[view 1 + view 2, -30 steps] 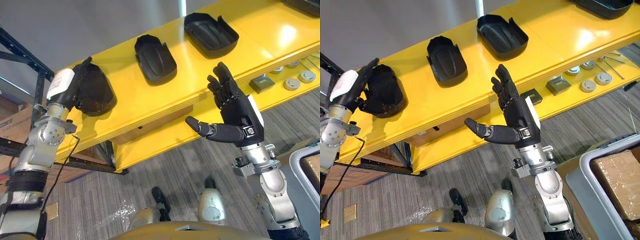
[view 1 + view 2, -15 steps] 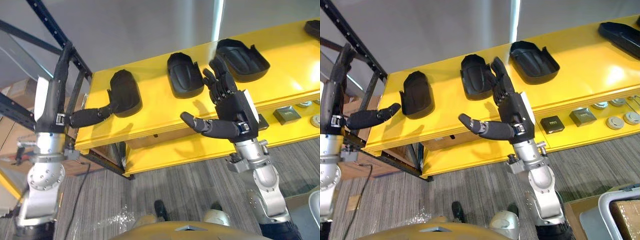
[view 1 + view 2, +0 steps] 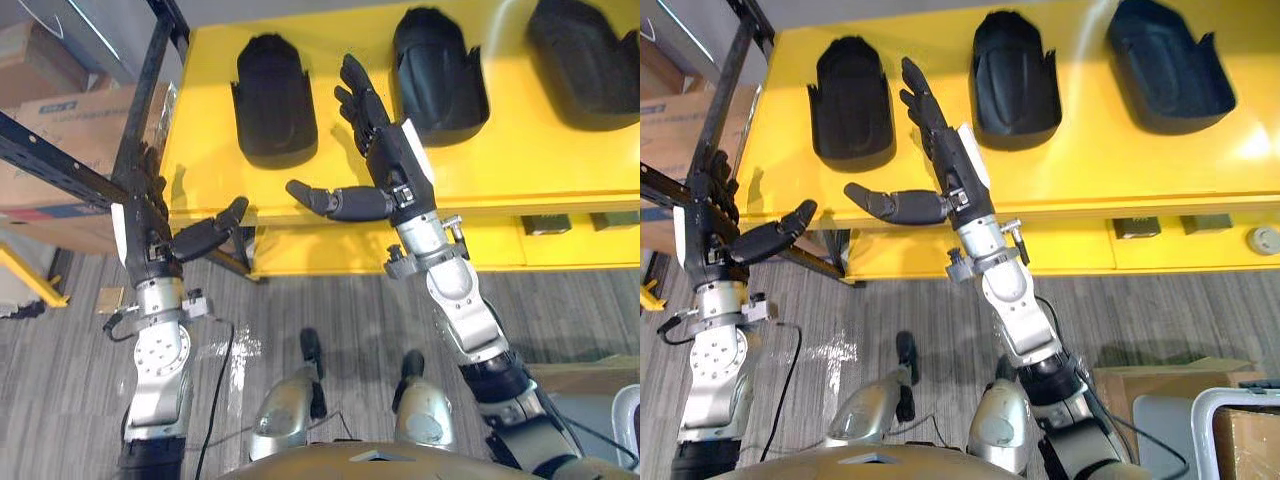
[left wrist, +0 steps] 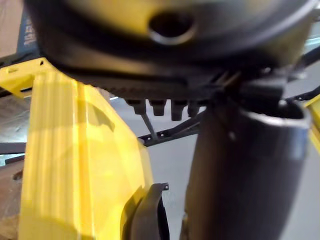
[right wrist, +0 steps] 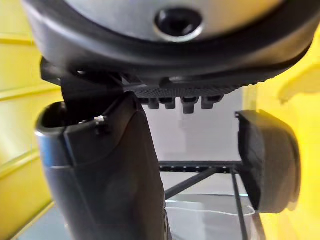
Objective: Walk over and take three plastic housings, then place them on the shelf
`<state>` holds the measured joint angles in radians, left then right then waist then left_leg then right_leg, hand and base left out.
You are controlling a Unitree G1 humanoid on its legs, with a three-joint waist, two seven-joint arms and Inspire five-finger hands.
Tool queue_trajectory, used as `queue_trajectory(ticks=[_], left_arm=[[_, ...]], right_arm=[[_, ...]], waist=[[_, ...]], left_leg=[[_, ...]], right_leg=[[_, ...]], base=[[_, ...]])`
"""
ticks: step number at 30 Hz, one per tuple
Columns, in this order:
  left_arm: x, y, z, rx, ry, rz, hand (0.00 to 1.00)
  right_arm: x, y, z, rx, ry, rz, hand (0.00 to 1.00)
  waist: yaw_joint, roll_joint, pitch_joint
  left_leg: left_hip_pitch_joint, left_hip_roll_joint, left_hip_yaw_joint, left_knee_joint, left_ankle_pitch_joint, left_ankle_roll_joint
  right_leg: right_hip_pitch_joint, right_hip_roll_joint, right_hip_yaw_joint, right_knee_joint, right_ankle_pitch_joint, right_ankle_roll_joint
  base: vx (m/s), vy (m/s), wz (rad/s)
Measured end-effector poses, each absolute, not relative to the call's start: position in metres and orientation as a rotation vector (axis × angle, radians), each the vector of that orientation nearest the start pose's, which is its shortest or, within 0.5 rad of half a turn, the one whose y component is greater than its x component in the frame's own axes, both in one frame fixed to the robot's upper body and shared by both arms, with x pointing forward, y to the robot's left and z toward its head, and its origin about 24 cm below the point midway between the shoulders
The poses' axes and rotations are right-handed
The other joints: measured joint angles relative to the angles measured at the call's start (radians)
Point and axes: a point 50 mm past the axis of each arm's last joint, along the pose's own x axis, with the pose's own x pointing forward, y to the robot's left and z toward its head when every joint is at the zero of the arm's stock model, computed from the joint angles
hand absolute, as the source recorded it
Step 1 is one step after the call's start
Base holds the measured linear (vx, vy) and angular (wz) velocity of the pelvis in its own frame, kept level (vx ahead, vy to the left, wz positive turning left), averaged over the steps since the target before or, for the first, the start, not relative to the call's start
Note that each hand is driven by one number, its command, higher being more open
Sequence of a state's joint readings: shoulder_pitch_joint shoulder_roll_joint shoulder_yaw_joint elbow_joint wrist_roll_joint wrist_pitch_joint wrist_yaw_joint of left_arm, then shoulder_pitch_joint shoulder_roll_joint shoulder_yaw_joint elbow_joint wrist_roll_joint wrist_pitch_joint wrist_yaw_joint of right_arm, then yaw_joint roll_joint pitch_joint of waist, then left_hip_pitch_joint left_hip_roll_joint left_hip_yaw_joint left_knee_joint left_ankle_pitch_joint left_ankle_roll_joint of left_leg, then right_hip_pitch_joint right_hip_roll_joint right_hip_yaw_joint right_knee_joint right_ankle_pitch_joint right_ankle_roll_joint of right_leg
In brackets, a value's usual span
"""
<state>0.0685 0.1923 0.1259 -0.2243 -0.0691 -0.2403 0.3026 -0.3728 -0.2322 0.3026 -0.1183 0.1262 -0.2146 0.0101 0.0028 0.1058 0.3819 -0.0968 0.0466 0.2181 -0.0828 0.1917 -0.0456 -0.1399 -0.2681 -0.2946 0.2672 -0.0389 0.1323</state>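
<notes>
Three black plastic housings lie in a row on the yellow shelf [image 3: 340,30]: the left housing [image 3: 272,100], the middle housing [image 3: 437,65] and the right housing [image 3: 585,55]. My right hand [image 3: 385,160] is raised before the shelf's front edge between the left and middle housings, open, fingers straight, thumb out sideways, holding nothing. My left hand [image 3: 150,225] hangs lower, off the shelf's left end, open and empty, thumb pointing toward the shelf. The right wrist view shows one housing [image 5: 270,160] past the thumb. A housing's edge [image 4: 147,215] appears in the left wrist view.
A black rack frame [image 3: 140,120] stands at the shelf's left end, with cardboard boxes [image 3: 60,90] behind it. The lower yellow shelf [image 3: 1070,250] carries small metal parts [image 3: 1130,228]. A grey bin [image 3: 1230,420] with a carton sits on the floor at the lower right.
My left hand has moved away from the left housing and drawn back off the shelf; the housing stays lying there. The camera has shifted. The right hand stays open.
</notes>
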Motion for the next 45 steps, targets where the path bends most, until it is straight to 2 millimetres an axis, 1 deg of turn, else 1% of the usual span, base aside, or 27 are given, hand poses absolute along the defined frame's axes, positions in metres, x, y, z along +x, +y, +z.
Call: queue_trajectory(ticks=[1,2,5,8,11,15,20,23,25,26,32,39,45], left_arm=[[0.234,0.219,0.116,0.078,-0.455,0.391,1.00],[0.237,0.218,0.118,0.072,-0.463,0.396,1.00],[0.247,0.216,0.121,0.056,-0.474,0.413,1.00],[0.251,0.213,0.122,0.045,-0.480,0.419,1.00],[0.259,0.211,0.125,0.038,-0.485,0.415,1.00],[0.270,0.203,0.134,0.026,-0.512,0.390,1.00],[0.276,0.200,0.135,0.028,-0.494,0.378,1.00],[0.286,0.200,0.132,0.033,-0.457,0.398,1.00],[0.288,0.201,0.130,0.036,-0.439,0.412,1.00],[0.290,0.201,0.128,0.074,-0.425,0.434,1.00],[0.296,0.201,0.129,0.147,-0.402,0.491,1.00],[0.306,0.202,0.132,0.134,-0.398,0.534,1.00],[0.306,0.203,0.135,0.123,-0.427,0.527,1.00]], right_arm=[[0.284,-0.084,0.173,-0.107,-0.621,0.434,1.00],[0.285,-0.083,0.174,-0.108,-0.620,0.439,1.00],[0.285,-0.077,0.174,-0.110,-0.612,0.465,1.00],[0.285,-0.077,0.173,-0.108,-0.606,0.465,1.00],[0.290,-0.073,0.172,-0.108,-0.575,0.482,1.00],[0.292,-0.069,0.171,-0.102,-0.558,0.524,1.00],[0.295,-0.061,0.167,-0.125,-0.520,0.582,1.00],[0.297,-0.059,0.167,-0.127,-0.508,0.608,1.00],[0.297,-0.058,0.167,-0.121,-0.501,0.623,1.00],[0.297,-0.057,0.168,-0.115,-0.502,0.636,1.00],[0.297,-0.053,0.167,-0.124,-0.494,0.658,1.00],[0.298,-0.049,0.168,-0.137,-0.484,0.677,1.00],[0.299,-0.047,0.173,-0.134,-0.501,0.676,1.00]], waist=[[-0.001,0.004,0.020],[-0.001,0.005,0.024],[-0.007,0.005,0.032],[-0.007,0.006,0.041],[-0.010,0.006,0.045],[-0.016,0.007,0.047],[-0.031,0.010,0.051],[-0.035,0.018,0.066],[-0.035,0.018,0.070],[-0.035,0.019,0.071],[-0.036,0.019,0.071],[-0.035,0.020,0.071],[-0.035,0.021,0.072]], left_leg=[[-0.001,-0.005,-0.003,0.000,-0.002,-0.002],[-0.004,-0.005,-0.002,0.000,-0.002,-0.003],[-0.022,-0.003,-0.004,0.000,0.000,-0.002],[-0.022,-0.004,0.004,0.000,0.001,0.000],[-0.023,-0.005,0.014,0.000,0.004,0.004],[-0.032,-0.004,0.016,0.000,0.007,-0.001],[-0.031,-0.004,0.022,0.000,0.013,0.000],[-0.028,-0.004,0.027,0.000,0.013,-0.001],[-0.030,-0.004,0.030,0.000,0.011,-0.003],[-0.034,-0.004,0.033,0.000,0.011,-0.003],[-0.033,-0.004,0.033,0.000,0.012,-0.003],[-0.037,-0.005,0.033,0.000,0.015,-0.007],[-0.052,-0.004,0.033,0.000,0.018,-0.008]], right_leg=[[-0.007,-0.008,-0.001,0.016,-0.009,-0.002],[-0.013,-0.009,0.001,0.021,-0.013,-0.006],[-0.036,-0.009,0.001,0.033,-0.015,-0.008],[-0.049,-0.010,0.013,0.053,-0.018,-0.008],[-0.069,-0.014,0.028,0.079,-0.030,-0.008],[-0.093,-0.018,0.033,0.104,-0.044,-0.013],[-0.102,-0.018,0.041,0.117,-0.049,-0.016],[-0.107,-0.018,0.049,0.124,-0.049,-0.017],[-0.114,-0.018,0.053,0.129,-0.050,-0.018],[-0.121,-0.019,0.056,0.134,-0.051,-0.018],[-0.124,-0.025,0.056,0.142,-0.053,-0.020],[-0.140,-0.026,0.060,0.167,-0.065,-0.021],[-0.157,-0.026,0.060,0.170,-0.065,-0.022]], base=[[-0.04,0.008,0.06],[-0.04,-0.003,0.07],[0.01,-0.035,0.02],[0.02,-0.038,-0.06],[0.01,-0.048,-0.09],[0.00,-0.060,-0.02],[0.01,-0.053,-0.04],[0.00,-0.050,-0.06],[-0.01,-0.039,-0.04],[0.00,-0.061,-0.03],[0.01,-0.050,0.00],[0.00,-0.066,0.00],[0.01,-0.064,0.01]])
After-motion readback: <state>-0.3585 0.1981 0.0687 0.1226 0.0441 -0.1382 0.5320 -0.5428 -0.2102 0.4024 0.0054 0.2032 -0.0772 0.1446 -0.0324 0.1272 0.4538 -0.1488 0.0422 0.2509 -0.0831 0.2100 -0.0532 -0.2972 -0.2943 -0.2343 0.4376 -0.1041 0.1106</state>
